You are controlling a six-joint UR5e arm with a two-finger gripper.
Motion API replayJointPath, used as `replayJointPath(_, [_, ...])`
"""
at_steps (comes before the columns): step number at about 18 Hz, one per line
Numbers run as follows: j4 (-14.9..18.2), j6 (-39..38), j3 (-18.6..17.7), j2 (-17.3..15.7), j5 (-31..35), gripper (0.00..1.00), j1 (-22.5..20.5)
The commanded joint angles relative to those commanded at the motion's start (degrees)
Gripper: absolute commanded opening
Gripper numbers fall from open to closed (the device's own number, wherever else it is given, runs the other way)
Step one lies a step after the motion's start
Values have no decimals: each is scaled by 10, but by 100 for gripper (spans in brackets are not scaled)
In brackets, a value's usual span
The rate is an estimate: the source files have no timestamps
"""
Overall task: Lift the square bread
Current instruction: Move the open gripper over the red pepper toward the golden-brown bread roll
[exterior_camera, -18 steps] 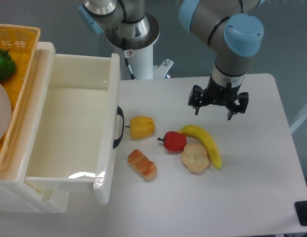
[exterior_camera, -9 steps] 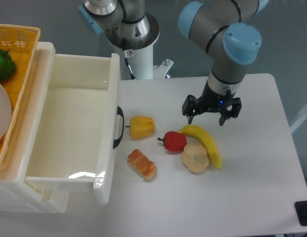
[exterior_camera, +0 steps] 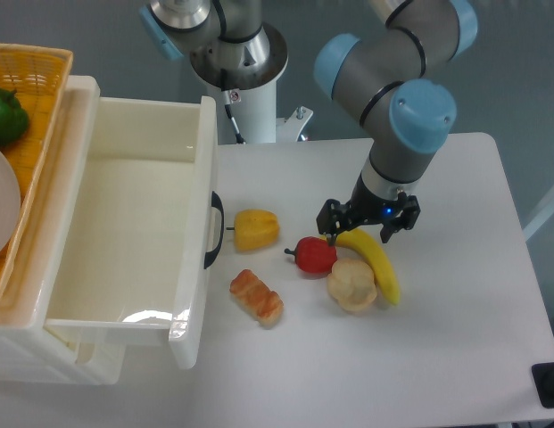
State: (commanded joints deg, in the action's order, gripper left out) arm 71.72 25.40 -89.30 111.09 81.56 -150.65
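From my seat I see the gripper (exterior_camera: 365,227) hanging over the far end of the banana (exterior_camera: 375,259), its jaws spread apart and holding nothing. The fingertips (exterior_camera: 331,234) overlap the banana's top in this view, so I cannot tell whether they touch it. The square bread (exterior_camera: 256,297) lies on the white tabletop (exterior_camera: 455,339), well to the left and nearer than the gripper, just right of the open drawer (exterior_camera: 125,241) and its dark handle (exterior_camera: 214,230). The yellow pepper (exterior_camera: 256,229) sits just beyond the bread, the red pepper (exterior_camera: 315,255) to its right, and the round bun (exterior_camera: 351,284) touches the banana. At the left edge a wicker basket (exterior_camera: 31,71), a green pepper (exterior_camera: 7,116) and a pale plate (exterior_camera: 2,201) are cut off. A small blue light glows on the wrist; I can read no writing anywhere.
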Motion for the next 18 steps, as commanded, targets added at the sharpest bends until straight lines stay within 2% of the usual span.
replayJointPath(6, [0, -5, -3, 8, -3, 100, 10])
replayJointPath(11, [-16, -66, -1, 31, -2, 100, 32])
replayJointPath(18, [-18, -126, 1, 43, -1, 100, 54])
